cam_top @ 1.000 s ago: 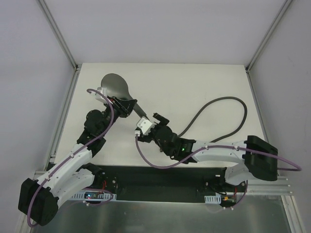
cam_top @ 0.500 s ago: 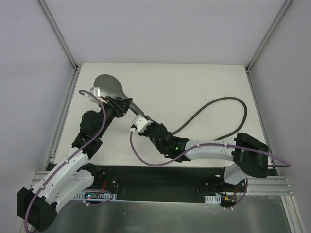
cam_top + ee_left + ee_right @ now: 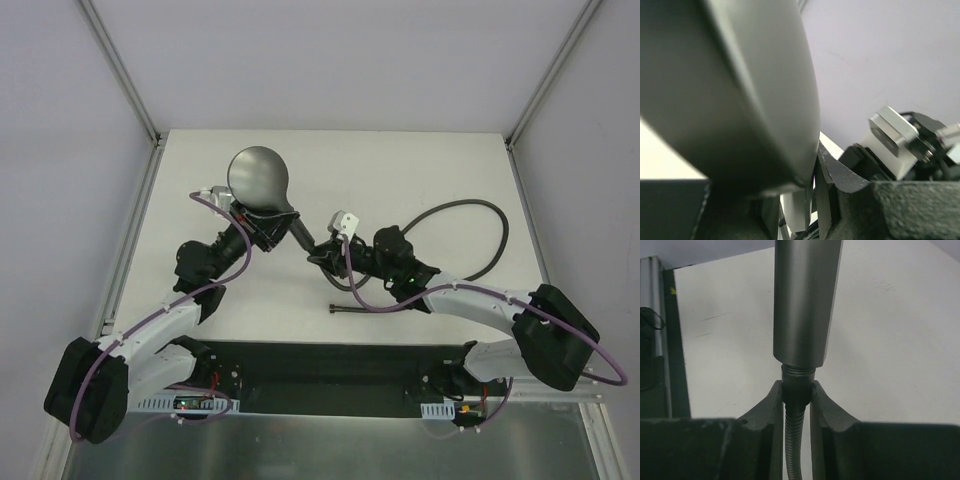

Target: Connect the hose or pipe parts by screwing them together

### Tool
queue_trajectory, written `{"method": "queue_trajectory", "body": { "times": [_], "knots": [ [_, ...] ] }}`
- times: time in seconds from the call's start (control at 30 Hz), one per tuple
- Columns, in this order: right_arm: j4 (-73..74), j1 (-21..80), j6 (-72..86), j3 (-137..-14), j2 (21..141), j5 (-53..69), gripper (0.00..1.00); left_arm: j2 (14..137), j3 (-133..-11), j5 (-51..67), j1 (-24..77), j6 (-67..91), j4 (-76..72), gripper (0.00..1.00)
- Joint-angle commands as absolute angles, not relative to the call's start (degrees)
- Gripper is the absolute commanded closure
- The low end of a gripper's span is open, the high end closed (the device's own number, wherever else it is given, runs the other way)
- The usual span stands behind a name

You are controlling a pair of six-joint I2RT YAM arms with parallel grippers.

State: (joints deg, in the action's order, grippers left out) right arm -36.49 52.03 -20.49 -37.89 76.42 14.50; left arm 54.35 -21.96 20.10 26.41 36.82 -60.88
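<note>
Left pincer [image 3: 262,228]: clamped on the head [image 3: 258,178] where it narrows.
Right pincer [image 3: 797,388]: pinching the hose [image 3: 794,440] end, which meets the handle [image 3: 807,300] tip.
Hose: loops right across the desk [image 3: 420,170]; its free end lies near the front edge.

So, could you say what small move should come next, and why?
Probably twist the right end effector to screw the hose fitting on: it grips the fitting at the handle end of the shower head, threads show there, and the left end effector holds the head.
</note>
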Motion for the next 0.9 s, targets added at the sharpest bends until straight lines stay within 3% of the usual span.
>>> {"method": "queue_trajectory", "body": {
  "times": [0.0, 0.17, 0.27, 0.3, 0.4, 0.43, 0.67, 0.87],
  "knots": [
    [-47.5, 48.9, -12.7, -36.6, 73.9, 34.3, 0.99, 57.6, -22.5, 31.8, 27.2, 36.6, -80.8, 1.00],
    [-55.6, 44.4, -6.9, -33.1, 74.6, 39.1, 0.99, 62.3, -23.9, 33.3, 27.2, 38.4, -86.7, 1.00],
    [-55.1, 43.9, -6.8, -31.9, 73.6, 36.7, 0.76, 62.8, -24.8, 30.6, 27.2, 39.1, -84.2, 1.00],
    [-54.5, 43.9, -6.9, -31.0, 72.6, 34.4, 0.57, 62.3, -25.0, 29.4, 27.2, 39.1, -82.1, 1.00],
    [-48.5, 44.3, -8.3, -30.9, 69.7, 27.4, 0.25, 59.6, -26.8, 23.3, 27.2, 37.0, -69.6, 1.00],
    [-44.9, 45.3, -9.9, -30.9, 68.8, 24.5, 0.20, 57.8, -27.4, 21.6, 27.2, 36.4, -66.9, 1.00],
    [-33.4, 56.1, -22.5, -33.2, 64.9, -6.4, 0.13, 51.2, -29.3, 7.8, 27.5, 35.6, -49.7, 1.00],
    [-33.5, 66.9, -35.6, -39.9, 71.3, -31.1, 0.13, 48.1, -30.3, 2.2, 27.7, 38.0, -41.7, 1.00]
  ]
}}
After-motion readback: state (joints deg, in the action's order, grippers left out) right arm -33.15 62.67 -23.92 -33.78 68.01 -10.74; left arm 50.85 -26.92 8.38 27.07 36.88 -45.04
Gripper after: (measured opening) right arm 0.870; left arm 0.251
